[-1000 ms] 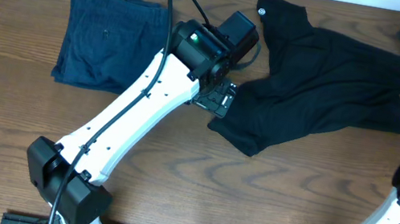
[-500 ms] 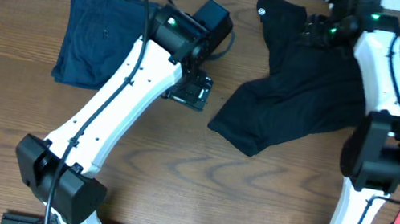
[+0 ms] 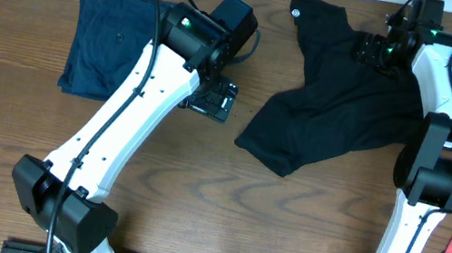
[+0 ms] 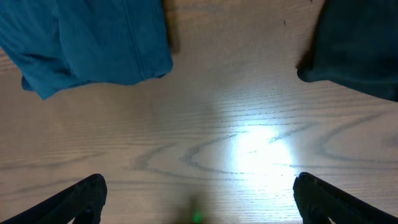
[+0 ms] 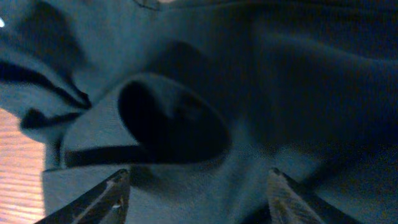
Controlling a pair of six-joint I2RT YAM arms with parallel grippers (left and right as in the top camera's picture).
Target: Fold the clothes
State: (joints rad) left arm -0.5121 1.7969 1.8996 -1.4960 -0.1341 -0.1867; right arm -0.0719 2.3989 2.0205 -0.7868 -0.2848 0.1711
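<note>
The right gripper (image 3: 373, 52), spread and empty, has swung in over the crumpled long black fabric garment (image 3: 339, 109), seemingly to grasp it. The left gripper (image 3: 217, 99), likewise spread, has backed away.

Table (image 4: 249, 149): wood grain, smooth, semi-gloss with a glare spot. Black garment (image 3: 348, 110), trousers (image 3: 111, 43): matt soft cloth. Arm shells (image 3: 130, 124): smooth white plastic.

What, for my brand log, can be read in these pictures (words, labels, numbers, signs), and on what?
No text can be read in any view.
On the black garment: a small white round logo, too small to read.
On the navy trousers: no lettering shows.
</note>
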